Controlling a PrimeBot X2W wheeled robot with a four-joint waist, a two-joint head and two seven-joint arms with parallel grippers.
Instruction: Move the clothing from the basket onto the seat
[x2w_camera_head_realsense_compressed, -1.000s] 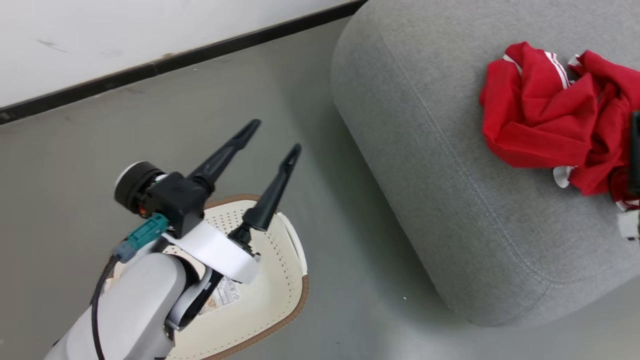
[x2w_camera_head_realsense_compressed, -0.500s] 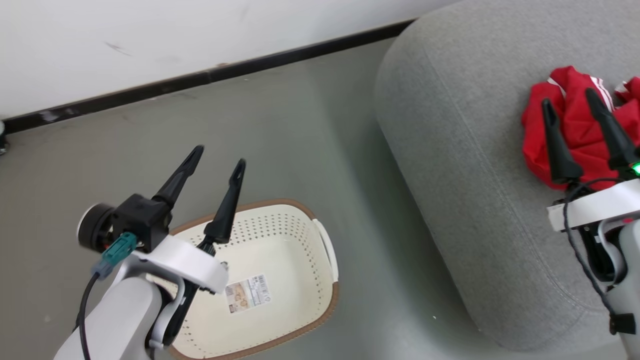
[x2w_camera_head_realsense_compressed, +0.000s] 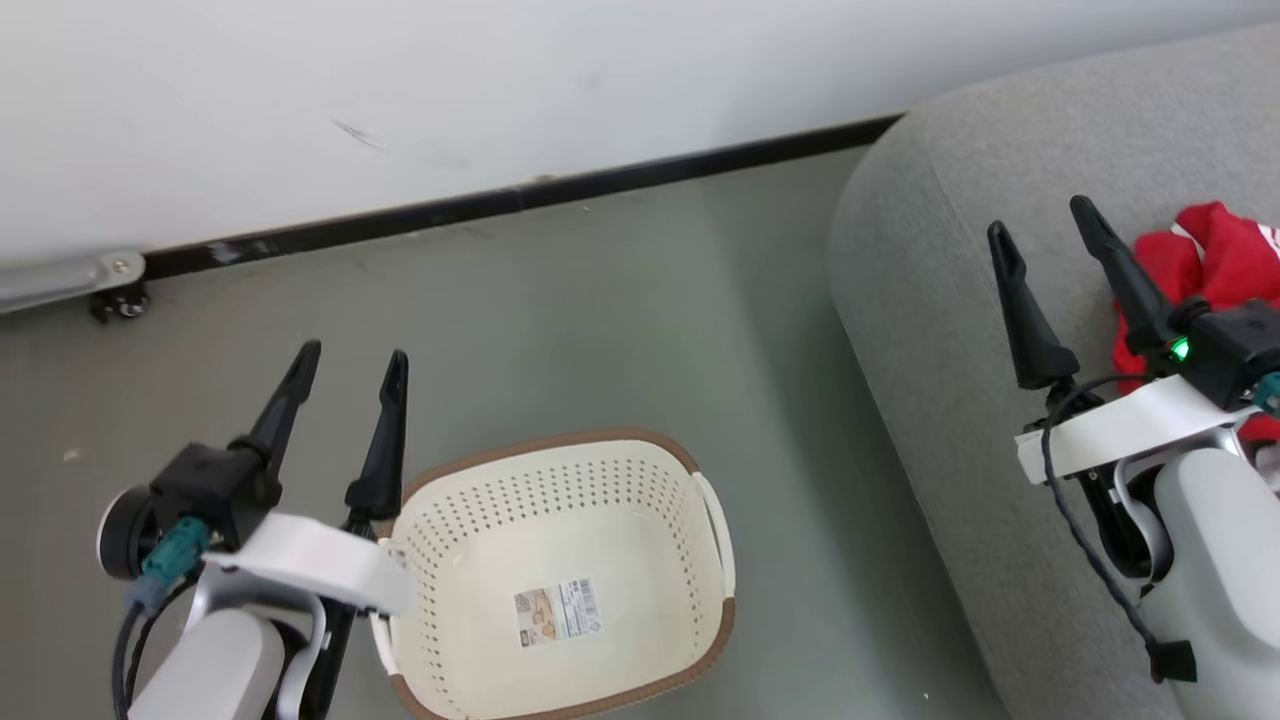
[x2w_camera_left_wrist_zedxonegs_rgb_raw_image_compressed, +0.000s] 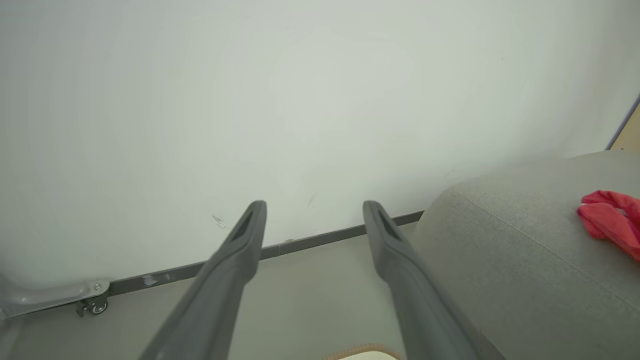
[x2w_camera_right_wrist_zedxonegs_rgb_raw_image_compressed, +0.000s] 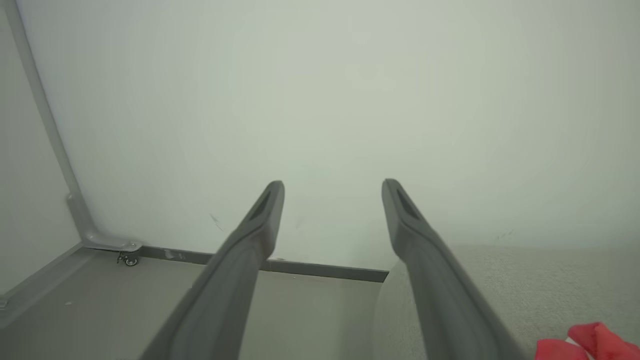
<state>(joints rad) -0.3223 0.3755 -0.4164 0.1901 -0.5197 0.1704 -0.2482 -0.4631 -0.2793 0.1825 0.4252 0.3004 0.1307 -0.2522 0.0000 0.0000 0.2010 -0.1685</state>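
No text was legible. One printed label (x2w_camera_head_realsense_compressed: 557, 612) lay on the basket (x2w_camera_head_realsense_compressed: 470, 520) floor, toward 6 o'clock of its centre; print too small to read.

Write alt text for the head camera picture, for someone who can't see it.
An empty cream basket with a brown rim stands on the grey floor beside a grey sofa, where red clothing lies. The open left gripper is by the basket's left side, the open right gripper over the sofa's edge.
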